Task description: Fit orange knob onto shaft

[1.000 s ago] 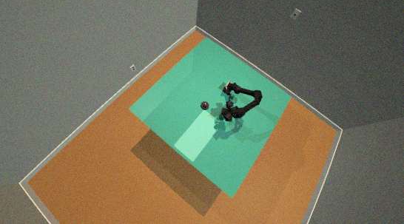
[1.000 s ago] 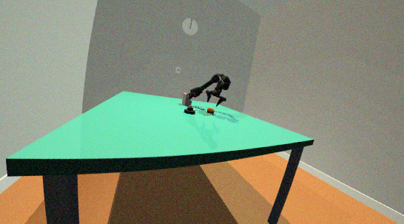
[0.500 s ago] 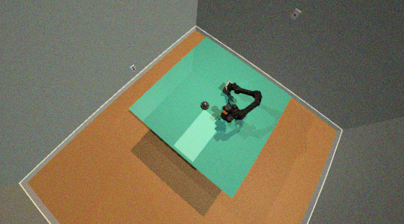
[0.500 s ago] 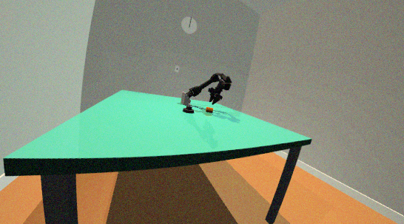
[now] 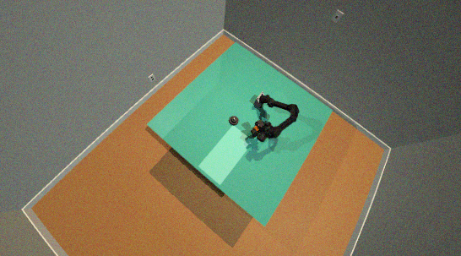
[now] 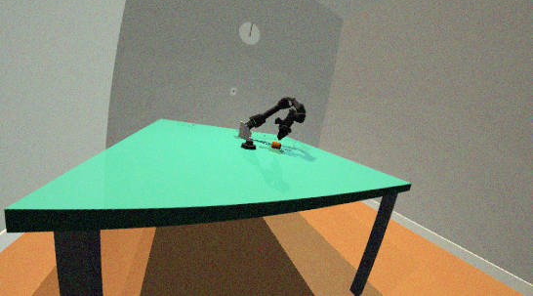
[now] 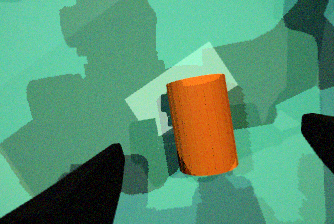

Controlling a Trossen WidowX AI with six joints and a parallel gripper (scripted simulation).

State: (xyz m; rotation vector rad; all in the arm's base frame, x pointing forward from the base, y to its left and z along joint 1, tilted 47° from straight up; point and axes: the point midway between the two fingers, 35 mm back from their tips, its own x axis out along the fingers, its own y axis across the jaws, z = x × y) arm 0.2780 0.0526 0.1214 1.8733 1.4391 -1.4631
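The orange knob (image 5: 256, 128) (image 6: 276, 145) (image 7: 203, 127) is a plain cylinder lying on its side on the green table. Its hole and the hole's flat side cannot be made out. My gripper (image 6: 281, 137) (image 7: 208, 137) is open and empty above the knob, with one black finger on each side of it in the wrist view. The fingers do not touch it. The dark round pedestal (image 5: 234, 120) (image 6: 248, 146) stands a short way from the knob, with a small shaft upright at its centre. The shaft's flat side is too small to tell.
The green table (image 5: 203, 89) (image 6: 171, 172) carries the arm, whose pale base (image 6: 244, 130) stands behind the pedestal in the exterior view. A bright light patch (image 5: 224, 155) and arm shadows lie across the table top. No other loose objects show.
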